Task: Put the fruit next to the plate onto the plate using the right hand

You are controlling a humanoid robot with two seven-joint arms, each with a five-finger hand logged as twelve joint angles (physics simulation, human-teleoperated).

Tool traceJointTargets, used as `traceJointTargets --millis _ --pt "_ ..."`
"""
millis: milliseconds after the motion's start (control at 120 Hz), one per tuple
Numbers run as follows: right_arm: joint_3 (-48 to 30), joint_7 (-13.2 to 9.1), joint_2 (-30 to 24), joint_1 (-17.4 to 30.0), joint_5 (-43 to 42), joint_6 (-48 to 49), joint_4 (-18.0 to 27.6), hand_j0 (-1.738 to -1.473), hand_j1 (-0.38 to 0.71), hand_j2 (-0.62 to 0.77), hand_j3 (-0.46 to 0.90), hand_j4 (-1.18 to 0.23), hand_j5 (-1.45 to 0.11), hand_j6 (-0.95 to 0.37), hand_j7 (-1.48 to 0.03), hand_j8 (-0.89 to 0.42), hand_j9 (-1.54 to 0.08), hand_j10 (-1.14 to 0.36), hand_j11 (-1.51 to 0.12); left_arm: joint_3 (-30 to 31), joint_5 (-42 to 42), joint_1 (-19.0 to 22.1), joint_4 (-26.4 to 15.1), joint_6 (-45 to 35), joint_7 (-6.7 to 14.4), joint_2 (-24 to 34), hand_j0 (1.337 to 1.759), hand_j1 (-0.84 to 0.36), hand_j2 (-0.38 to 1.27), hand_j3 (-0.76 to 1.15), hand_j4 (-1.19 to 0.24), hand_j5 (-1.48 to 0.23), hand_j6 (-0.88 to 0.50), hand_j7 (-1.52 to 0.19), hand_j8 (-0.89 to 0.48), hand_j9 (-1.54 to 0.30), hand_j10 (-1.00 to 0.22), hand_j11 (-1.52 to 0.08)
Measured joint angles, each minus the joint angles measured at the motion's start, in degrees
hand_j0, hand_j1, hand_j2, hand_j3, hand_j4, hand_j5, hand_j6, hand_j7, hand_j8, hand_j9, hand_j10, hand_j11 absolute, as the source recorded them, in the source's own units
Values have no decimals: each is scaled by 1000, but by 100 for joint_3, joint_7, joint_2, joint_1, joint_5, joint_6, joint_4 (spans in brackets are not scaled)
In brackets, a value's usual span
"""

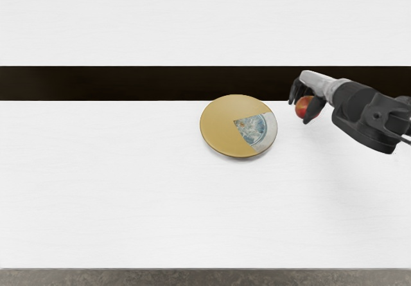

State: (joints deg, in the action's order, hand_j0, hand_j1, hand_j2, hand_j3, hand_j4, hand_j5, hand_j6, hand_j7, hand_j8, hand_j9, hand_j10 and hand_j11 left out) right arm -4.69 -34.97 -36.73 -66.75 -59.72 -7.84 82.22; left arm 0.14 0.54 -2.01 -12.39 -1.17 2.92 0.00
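1. Right hand (307, 99) in from the picture's right edge, over the far right part of the white table (128, 189), close to its back edge and the dark gap behind.
2. Dark fingers (314, 110) curled round a small red fruit (302, 107): thumb on the right side, other fingers on the left, red visible between. Gripping it, by the look of things.
3. Fruit to the right of the plate (221, 128), near but apart, not touching the rim. Impossible to tell whether lifted clear of the tabletop or resting on it; no clear shadow to go by.
4. Plate round and golden-brown, with one blue-grey patterned wedge at its right side. Flat on the table, nothing on it.
5. Left arm nowhere in view.
6. Step in hand, as judged: grasp made or just being secured, carry to the plate not yet begun. Roughly the first half of the task.
7. Next move, as judged: raise enough to clear the plate's rim, then travel left and slightly toward the near side, until above the plate's middle. Lower before opening. Round fruit, likely to roll if released from height or set on the rim.
8. Worth watching: small smooth object held from the sides, so possible slip during the sideways move. Bulky forearm (369, 116) low over the table; care needed not to nudge the plate.
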Motion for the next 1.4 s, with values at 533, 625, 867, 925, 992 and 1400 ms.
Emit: traceJointTargets --millis 533,625,867,925,992,1400 --pt "-401 378 952 59 -2 7 -12 -1652 242 220 0 -738 -1104 -545 -1019 -346 -1094 -484 -1088 1 0 2 0 -2 2 0 1658 349 0 0 0 0 0 0 0 0 0 0" --pt "-374 385 1006 172 -16 1 -54 -1651 237 213 0 -743 -1098 -547 -1021 -352 -1093 -488 -1089 2 0 5 0 -1 1 0 1658 349 0 0 0 0 0 0 0 0 0 0" --pt "-356 391 1186 417 -39 -2 -270 -1650 229 206 0 -745 -1094 -552 -1021 -358 -1094 -493 -1089 1 0 0 0 0 0 0 1658 349 0 0 0 0 0 0 0 0 0 0" --pt "-365 387 1203 434 -34 -5 -304 -1651 216 193 0 -719 -1053 -546 -984 -364 -1054 -496 -1048 0 0 5 0 -1 -1 0 1658 349 0 0 0 0 0 0 0 0 0 0" --pt "-498 374 1300 452 34 -26 -390 -1653 73 137 0 -530 -776 -407 -725 -275 -777 -378 -772 1 0 4 0 0 0 0 1658 349 0 0 0 0 0 0 0 0 0 0" --pt "-2383 324 50 435 2251 2818 -458 -1657 -279 17 0 -85 -120 -69 -113 -51 -120 -64 -119 2 -1 2 0 0 1 0 1658 349 0 0 0 0 0 0 0 0 0 0"
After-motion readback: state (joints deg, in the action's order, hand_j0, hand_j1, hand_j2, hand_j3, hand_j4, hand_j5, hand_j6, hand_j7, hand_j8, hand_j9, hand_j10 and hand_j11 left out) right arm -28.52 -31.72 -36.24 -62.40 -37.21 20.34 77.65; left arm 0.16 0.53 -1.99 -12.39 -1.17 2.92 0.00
